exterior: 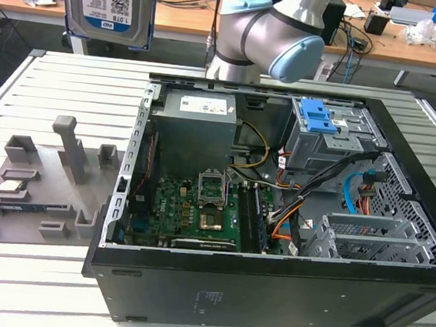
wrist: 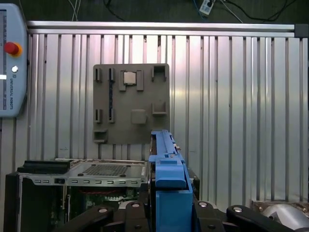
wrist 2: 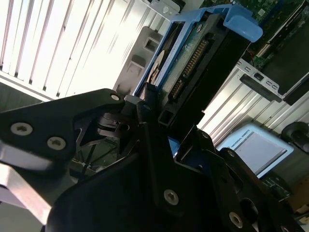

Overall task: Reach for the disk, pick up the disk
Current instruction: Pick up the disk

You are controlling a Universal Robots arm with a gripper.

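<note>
Ribbed silver metal table (exterior: 64,79) fills the room's middle, and wooden desks (exterior: 186,17) with cables stand behind it. A big open black computer case (exterior: 267,292) lies on the table. Inside it, at the back, sits a blue plastic latch on a grey metal cage (exterior: 318,115). Just beside the case, on the exterior view's left, lies a flat grey plastic holder plate (exterior: 38,185) with a small square silver chip (exterior: 11,188) on it.

The grey and light-blue robot arm (exterior: 269,29) stands behind the case, with its round joint bent over the case's back edge.

The flat silver metal disk with a white-and-blue label and a blue plastic frame (exterior: 108,2) is up in the air, well above the table. It is at the top of the exterior view's left side. It stands upright there and its label faces the camera.

In the second wrist view the black gripper (wrist 2: 154,113) is closed tight on the disk (wrist 2: 193,63). Its black fingers (wrist 2: 87,108) press on the two flat sides at one end, and the disk sticks out away from them.

In the first wrist view the disk (wrist: 166,179) shows edge-on, rising from between the gripper's black parts (wrist: 169,215). Far below it lie the holder plate (wrist: 131,104) and the case (wrist: 72,183).
</note>
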